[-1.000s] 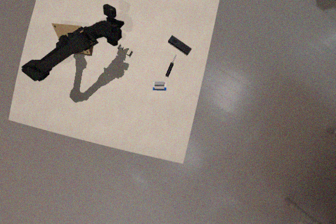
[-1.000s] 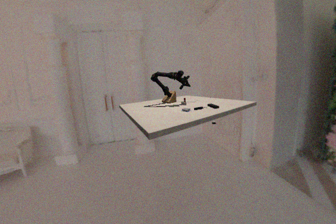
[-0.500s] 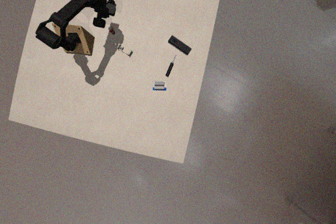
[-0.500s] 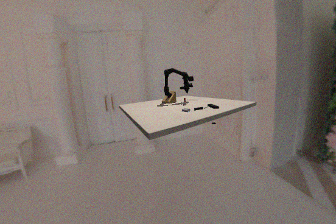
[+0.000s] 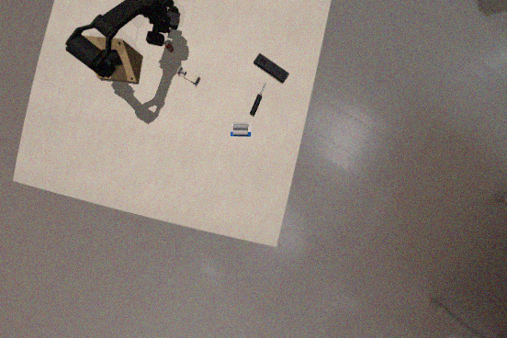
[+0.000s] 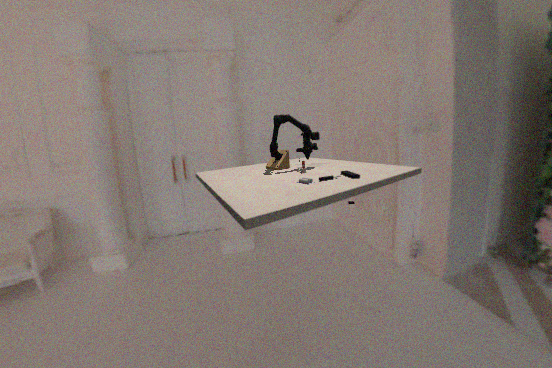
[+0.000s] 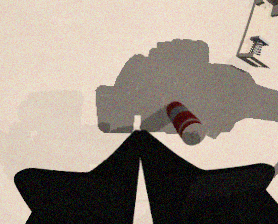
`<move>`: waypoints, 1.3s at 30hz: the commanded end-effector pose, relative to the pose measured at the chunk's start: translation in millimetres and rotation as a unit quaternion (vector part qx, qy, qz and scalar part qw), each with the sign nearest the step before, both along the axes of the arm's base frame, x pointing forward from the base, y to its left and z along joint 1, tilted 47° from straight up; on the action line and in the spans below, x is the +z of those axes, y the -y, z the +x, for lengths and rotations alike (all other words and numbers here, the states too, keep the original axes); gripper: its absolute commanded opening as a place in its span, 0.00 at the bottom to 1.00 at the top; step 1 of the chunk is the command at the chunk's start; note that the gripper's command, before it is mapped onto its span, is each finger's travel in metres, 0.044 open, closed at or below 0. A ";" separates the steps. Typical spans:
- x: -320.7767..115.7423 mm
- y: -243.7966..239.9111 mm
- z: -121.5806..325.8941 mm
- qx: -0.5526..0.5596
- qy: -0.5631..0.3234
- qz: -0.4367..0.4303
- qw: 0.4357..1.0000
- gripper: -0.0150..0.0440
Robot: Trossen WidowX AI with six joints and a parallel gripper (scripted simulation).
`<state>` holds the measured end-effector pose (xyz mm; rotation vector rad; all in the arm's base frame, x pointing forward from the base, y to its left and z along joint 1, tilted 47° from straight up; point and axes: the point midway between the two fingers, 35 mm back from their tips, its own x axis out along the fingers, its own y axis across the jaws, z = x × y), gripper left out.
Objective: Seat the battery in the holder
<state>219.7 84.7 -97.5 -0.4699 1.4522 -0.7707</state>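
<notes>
The battery (image 5: 169, 47) (image 6: 303, 165) (image 7: 185, 122), dark red with grey bands and a silvery upper end, stands upright on the table, outside the holder. The holder (image 5: 197, 81) (image 7: 253, 60) lies apart from it, at the upper right in the wrist view. Its coil spring shows by the near end wall; its far end is cut off there. It looks empty. My gripper (image 6: 307, 156) (image 7: 139, 135) is shut with nothing between its fingertips. It points down above the table, beside the battery; in the wrist view the battery shows just right of the fingertips.
In the top view, a black oblong block (image 5: 271, 68) (image 6: 350, 174), a dark-handled screwdriver (image 5: 256, 105) (image 6: 326, 178) and a small blue tray with silvery cylinders (image 5: 241, 129) (image 6: 305, 181) lie right of the holder. The arm's wooden wedge base (image 5: 133, 61) (image 6: 283, 160) is at the left.
</notes>
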 end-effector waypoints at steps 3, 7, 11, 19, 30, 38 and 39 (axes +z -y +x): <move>-18.3 24.5 -6.7 0.001 -0.005 -0.007 1.000 0.25; -16.4 26.0 -6.8 0.001 -0.005 -0.007 1.000 0.25; -11.4 30.4 -7.2 0.001 -0.006 -0.007 1.000 0.25; -1.5 39.1 -8.5 0.001 -0.006 -0.007 1.000 0.25; 11.5 51.4 -11.4 0.001 -0.006 -0.007 1.000 0.25; 20.4 60.5 -14.4 0.001 -0.006 -0.008 1.000 0.25; 21.5 61.6 -14.8 0.001 -0.006 -0.008 1.000 0.25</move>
